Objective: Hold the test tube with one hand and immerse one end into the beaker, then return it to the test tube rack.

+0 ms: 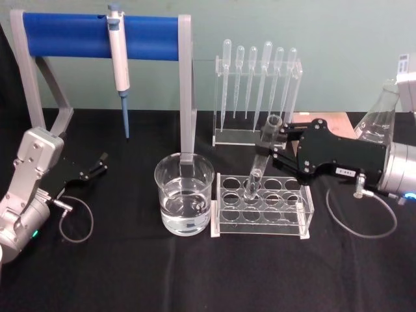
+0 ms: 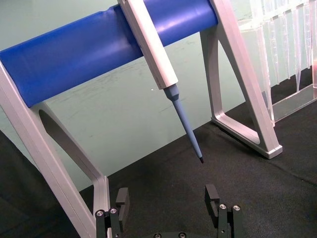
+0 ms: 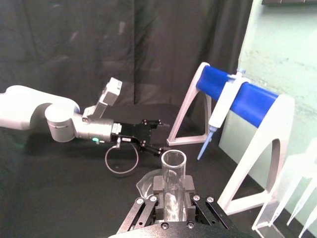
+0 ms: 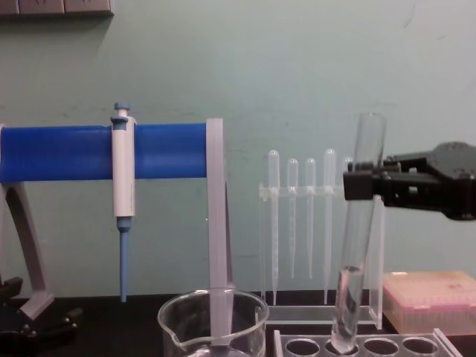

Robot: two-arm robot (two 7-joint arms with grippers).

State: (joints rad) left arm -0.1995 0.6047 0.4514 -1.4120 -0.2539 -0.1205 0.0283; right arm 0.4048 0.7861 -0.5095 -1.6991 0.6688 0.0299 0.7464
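The long clear glass test tube (image 1: 263,156) leans with its rounded end at a hole of the clear acrylic rack (image 1: 261,207), gripped near the rim by the black right gripper (image 1: 278,144), whose fingers clamp it. The water-filled glass beaker (image 1: 184,194) stands just beside the rack on the desk, and whether the immersion is done cannot be told. The left gripper (image 1: 99,164) rests well apart, fingers spread and empty.

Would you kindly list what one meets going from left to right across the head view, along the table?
Left gripper → beaker → test tube, its lower end just above the clear tube rack → right gripper closed on the tube → conical flask.
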